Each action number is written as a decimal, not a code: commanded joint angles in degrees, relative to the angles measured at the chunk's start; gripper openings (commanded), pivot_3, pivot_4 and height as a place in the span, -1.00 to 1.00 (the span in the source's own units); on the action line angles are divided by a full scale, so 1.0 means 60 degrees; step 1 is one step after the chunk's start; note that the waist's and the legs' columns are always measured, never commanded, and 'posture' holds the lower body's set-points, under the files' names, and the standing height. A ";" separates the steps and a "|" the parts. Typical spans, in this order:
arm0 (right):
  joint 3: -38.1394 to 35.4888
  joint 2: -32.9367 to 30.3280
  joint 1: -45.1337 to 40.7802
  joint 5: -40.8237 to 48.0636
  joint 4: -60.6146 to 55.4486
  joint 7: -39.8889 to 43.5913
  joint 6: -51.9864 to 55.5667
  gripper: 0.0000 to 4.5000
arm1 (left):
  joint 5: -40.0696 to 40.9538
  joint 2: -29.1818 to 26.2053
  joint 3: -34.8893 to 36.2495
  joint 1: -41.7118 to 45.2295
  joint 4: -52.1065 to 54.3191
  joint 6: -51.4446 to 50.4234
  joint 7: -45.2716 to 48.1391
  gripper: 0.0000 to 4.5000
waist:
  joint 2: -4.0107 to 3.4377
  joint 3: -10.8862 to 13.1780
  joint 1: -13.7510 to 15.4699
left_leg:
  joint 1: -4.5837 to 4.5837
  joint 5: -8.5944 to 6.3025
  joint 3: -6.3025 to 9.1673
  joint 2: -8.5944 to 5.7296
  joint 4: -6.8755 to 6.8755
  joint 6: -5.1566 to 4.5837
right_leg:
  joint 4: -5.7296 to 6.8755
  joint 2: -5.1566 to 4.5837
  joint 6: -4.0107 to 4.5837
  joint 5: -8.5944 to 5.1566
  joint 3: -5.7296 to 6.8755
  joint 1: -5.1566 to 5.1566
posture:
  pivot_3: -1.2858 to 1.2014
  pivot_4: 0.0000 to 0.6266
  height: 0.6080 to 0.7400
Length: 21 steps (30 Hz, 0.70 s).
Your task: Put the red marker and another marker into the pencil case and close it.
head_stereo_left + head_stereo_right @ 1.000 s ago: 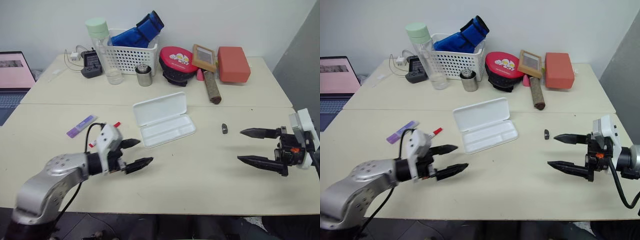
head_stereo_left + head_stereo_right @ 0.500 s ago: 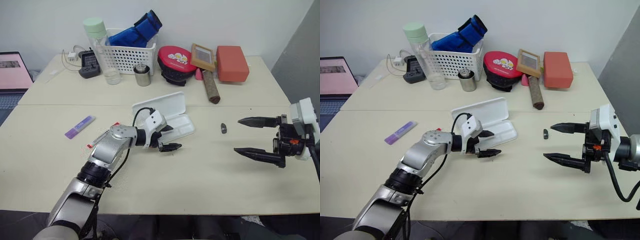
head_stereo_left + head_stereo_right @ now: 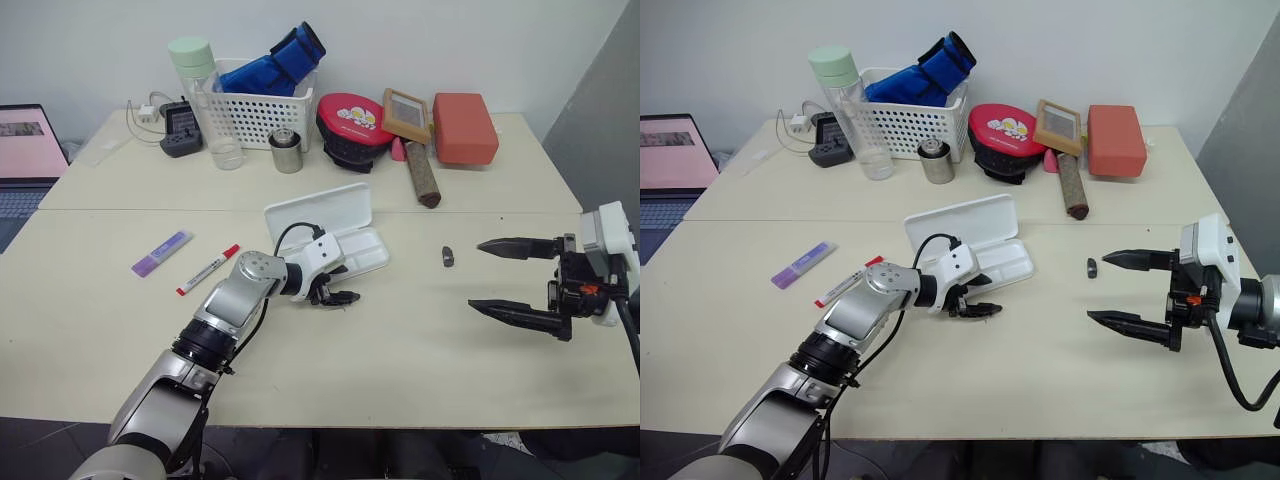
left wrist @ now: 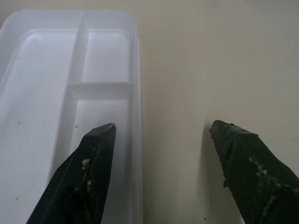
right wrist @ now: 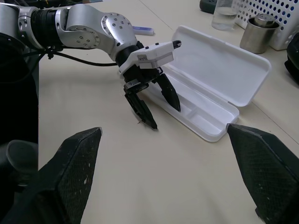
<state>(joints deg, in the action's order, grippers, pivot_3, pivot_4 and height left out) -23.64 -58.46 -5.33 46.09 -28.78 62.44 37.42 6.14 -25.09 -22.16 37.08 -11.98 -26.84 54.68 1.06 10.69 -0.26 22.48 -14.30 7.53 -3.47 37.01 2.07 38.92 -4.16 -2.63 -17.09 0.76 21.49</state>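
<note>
I'm seeing the pencil case point(image 3: 330, 240) lying open on the table point(image 3: 400, 350), lid tipped back, divided tray bare. My left gripper point(image 3: 335, 290) is hovering at the tray's near long edge with its jaws parted and empty; in the left wrist view one finger point(image 4: 86, 179) is sitting over the tray point(image 4: 56, 107) and the other over bare tabletop, the rim running between them. The red marker point(image 3: 208, 270) is lying well to the left of those jaws, with the purple marker point(image 3: 162, 252) just beyond it. My right gripper point(image 3: 512, 279) is hanging wide open and empty, well off to the right, near a small dark nub point(image 3: 448, 257).
</note>
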 commanded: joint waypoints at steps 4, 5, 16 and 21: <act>-0.0084 -0.0132 -0.0358 -0.0299 0.0290 -0.0067 -0.0293 1.00 | -0.0129 0.0034 -0.0016 -0.0200 0.0266 -0.0158 0.0073 0.12 | 0.0000 0.0000 0.0002 | -0.0001 0.0000 0.0002 0.0000 0.0000 0.0000 | 0.0000 0.0000 0.0000 0.0000 -0.0001 -0.0002 | 0.03 -0.52 1.00; -0.0089 -0.0132 -0.0348 -0.0314 0.0313 -0.0042 -0.0306 1.00 | -0.0111 0.0014 -0.0017 -0.0236 0.0326 -0.0208 0.0108 0.05 | 0.0000 0.0000 0.0002 | -0.0001 0.0000 0.0001 0.0000 0.0000 0.0000 | 0.0000 0.0000 0.0000 0.0000 0.0000 -0.0002 | 0.03 -0.52 1.00; -0.0104 -0.0016 -0.0568 -0.0616 0.0596 -0.0332 -0.0458 1.00 | -0.0089 -0.0063 0.0056 -0.0430 0.0621 -0.0360 0.0277 -0.58 | -0.0001 -0.0001 0.0007 | -0.0002 0.0000 0.0002 0.0000 0.0000 0.0001 | 0.0000 0.0000 0.0000 0.0000 -0.0002 -0.0003 | 0.03 -0.52 1.00; -0.0247 -0.0028 -0.0539 -0.0433 0.0416 -0.0306 -0.0306 1.00 | -0.0083 -0.0215 0.0019 -0.0473 0.0774 -0.0305 0.0521 -0.85 | -0.0001 -0.0001 0.0004 | -0.0001 0.0000 0.0002 0.0000 -0.0001 0.0001 | -0.0001 0.0000 0.0000 0.0000 -0.0002 -0.0001 | 0.03 -0.52 1.00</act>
<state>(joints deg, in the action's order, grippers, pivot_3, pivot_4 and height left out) -23.16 -58.19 -8.11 42.12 -24.56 60.71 35.68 5.89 -25.59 -20.93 35.31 -8.93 -28.43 55.88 1.05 10.68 -0.24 22.47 -14.29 7.54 -3.47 37.00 2.07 38.91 -4.16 -2.63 -17.09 0.75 21.48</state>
